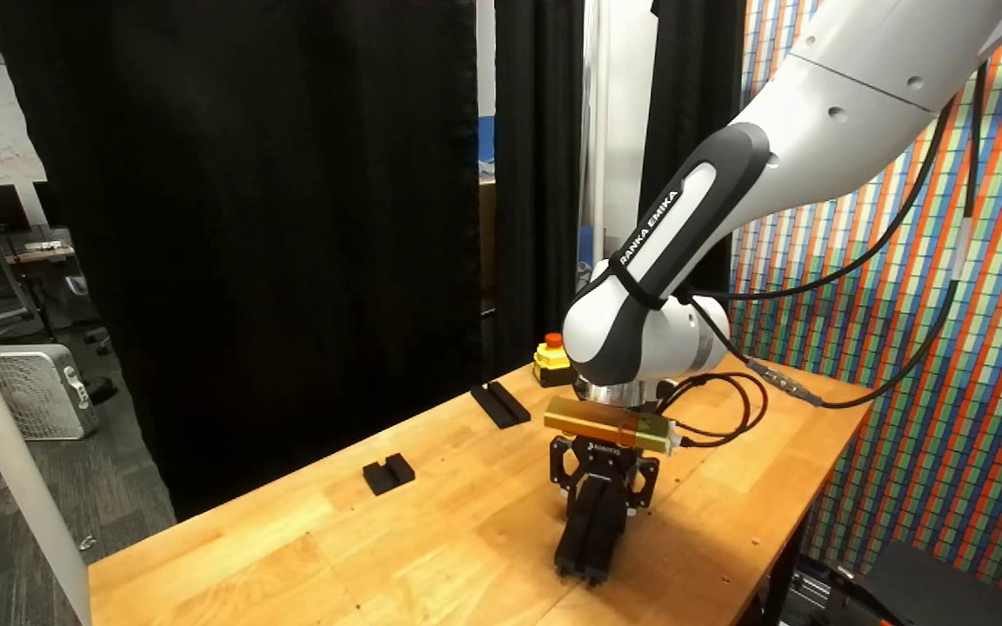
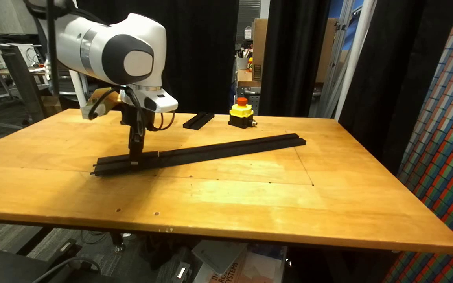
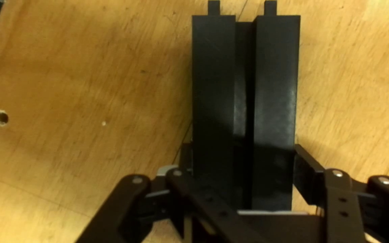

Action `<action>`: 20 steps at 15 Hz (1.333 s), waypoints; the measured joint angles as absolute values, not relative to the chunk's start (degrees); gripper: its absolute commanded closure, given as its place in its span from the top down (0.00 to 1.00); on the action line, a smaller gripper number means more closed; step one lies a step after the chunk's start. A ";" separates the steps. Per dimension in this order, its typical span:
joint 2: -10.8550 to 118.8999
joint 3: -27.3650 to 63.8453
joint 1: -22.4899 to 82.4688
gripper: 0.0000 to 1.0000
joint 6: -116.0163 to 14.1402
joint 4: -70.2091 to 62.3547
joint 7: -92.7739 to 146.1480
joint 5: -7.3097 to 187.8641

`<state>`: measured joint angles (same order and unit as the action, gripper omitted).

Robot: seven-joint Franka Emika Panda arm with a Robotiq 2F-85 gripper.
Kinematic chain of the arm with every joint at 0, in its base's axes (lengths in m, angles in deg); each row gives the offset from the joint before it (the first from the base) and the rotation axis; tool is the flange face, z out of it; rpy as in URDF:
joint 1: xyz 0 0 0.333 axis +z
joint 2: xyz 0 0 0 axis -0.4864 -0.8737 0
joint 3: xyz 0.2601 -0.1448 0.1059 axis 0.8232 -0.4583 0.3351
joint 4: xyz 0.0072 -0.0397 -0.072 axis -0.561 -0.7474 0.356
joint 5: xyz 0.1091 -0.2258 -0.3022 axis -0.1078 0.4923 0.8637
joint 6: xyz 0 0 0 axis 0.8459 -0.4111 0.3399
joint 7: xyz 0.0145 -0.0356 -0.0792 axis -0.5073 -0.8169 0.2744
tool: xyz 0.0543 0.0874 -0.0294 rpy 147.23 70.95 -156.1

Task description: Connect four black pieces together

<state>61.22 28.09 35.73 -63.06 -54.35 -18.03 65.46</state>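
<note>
One grooved black bar [image 3: 245, 101] lies gripped between the gripper's [image 3: 243, 162] fingers [image 3: 307, 175], end to end with a long black strip [image 2: 230, 152] that slants, in an exterior view, toward the table's [image 2: 348, 192] far right corner. A stubby slab [image 1: 501, 407] and a small block [image 1: 389, 475] rest near the edge by the curtain [image 1: 249, 261].
</note>
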 measured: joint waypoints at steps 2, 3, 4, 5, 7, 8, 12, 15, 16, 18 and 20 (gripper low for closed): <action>61.22 28.09 35.73 0.45 -63.07 -54.35 -18.05 65.42; 61.22 28.09 35.73 0.45 -63.07 -54.35 -18.07 65.41; 61.22 28.09 35.73 0.45 -63.08 -54.35 -18.10 65.41; 61.22 28.09 35.73 0.45 -63.09 -54.35 -18.13 65.41; 61.22 28.08 35.73 0.45 -63.10 -54.35 -18.18 65.37; 61.22 28.07 35.73 0.45 -63.10 -54.35 -18.19 65.31; 61.22 28.04 35.73 0.45 -63.10 -54.35 -18.94 64.99; 61.20 28.00 35.73 0.45 -63.10 -54.35 -19.49 64.18; 61.14 27.99 35.73 0.45 -63.11 -54.37 -19.58 63.81; 61.08 27.98 35.73 0.45 -63.27 -54.37 -19.61 63.20; 61.01 27.97 35.73 0.45 -63.53 -54.38 -19.61 62.95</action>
